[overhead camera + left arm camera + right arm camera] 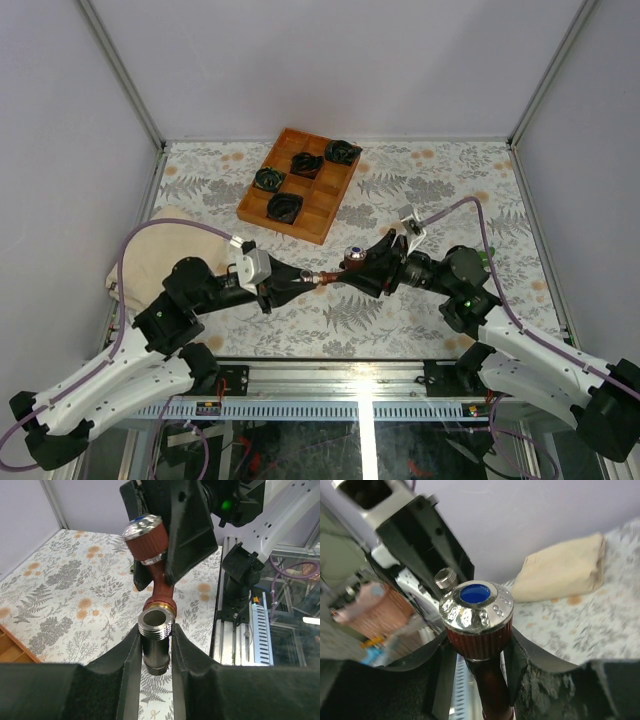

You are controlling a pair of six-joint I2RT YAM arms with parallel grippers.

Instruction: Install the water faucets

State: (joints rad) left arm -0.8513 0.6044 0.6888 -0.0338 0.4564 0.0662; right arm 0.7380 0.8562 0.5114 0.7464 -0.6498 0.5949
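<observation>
both arms meet over the near middle of the tabletop (440,190), held up off it. the right gripper (350,268) has its fingers closed narrow round the body of the red-brown faucet (352,254), with the shiny blue-capped knob poking up. the left gripper (303,279) has its fingers clamped on the silvery threaded end (156,640), which sits right against the faucet's brass collar. can't tell if they're screwed together.

loads of bare floral top to the right and far right. on the left a beige cloth bag (165,255) lies by the left edge, close to the left arm.

the wooden tray (325,205) sits far of centre, well apart from the fingers. four black-and-green coiled bundles (284,208) sit in its compartments, and its near right part is bare.
</observation>
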